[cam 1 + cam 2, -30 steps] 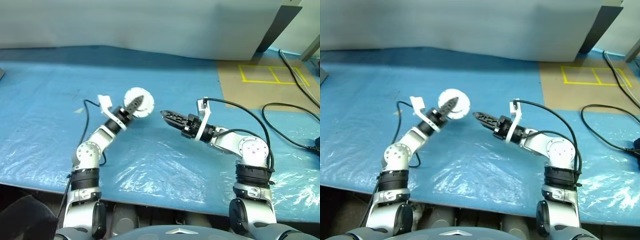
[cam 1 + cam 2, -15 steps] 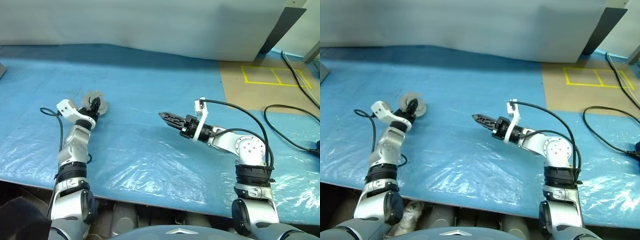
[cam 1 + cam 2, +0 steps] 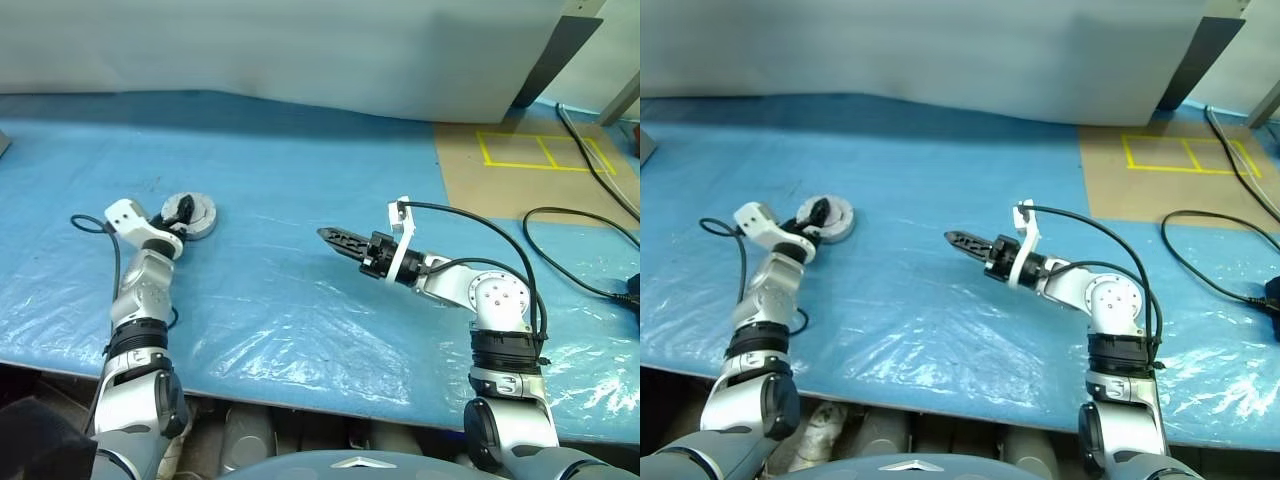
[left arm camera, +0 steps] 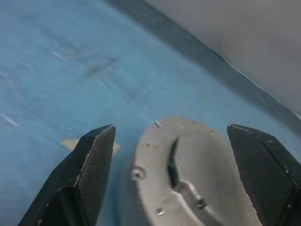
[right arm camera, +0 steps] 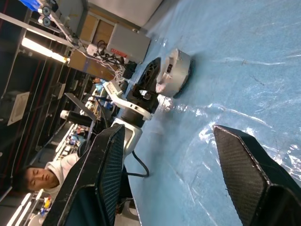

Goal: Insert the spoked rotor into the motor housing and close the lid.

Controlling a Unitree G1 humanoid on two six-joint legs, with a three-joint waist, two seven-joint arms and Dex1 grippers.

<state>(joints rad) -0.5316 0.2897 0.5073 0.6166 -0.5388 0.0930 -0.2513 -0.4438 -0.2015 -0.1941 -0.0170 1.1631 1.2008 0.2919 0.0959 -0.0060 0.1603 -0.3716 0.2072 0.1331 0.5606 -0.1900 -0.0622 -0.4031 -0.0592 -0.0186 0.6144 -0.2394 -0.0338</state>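
The motor housing, a round silver-grey puck, rests on the blue table at the left, its pale grey lid lying flat on top. My left gripper is level at the puck's near edge. Its fingers stand open on either side of the puck, and there is a gap on at least one side. The spoked rotor is hidden. My right gripper hovers above the middle of the table, pointing left, open with nothing between its fingers. The puck lies far ahead of it.
A crinkled clear plastic sheet covers the near part of the table. A brown board with yellow tape lies at the back right, with black cables beside it. A seated person is off to the robot's left.
My left arm swung to the left and lowered the puck from the air onto the table, then its fingers opened. The right arm has stayed put.
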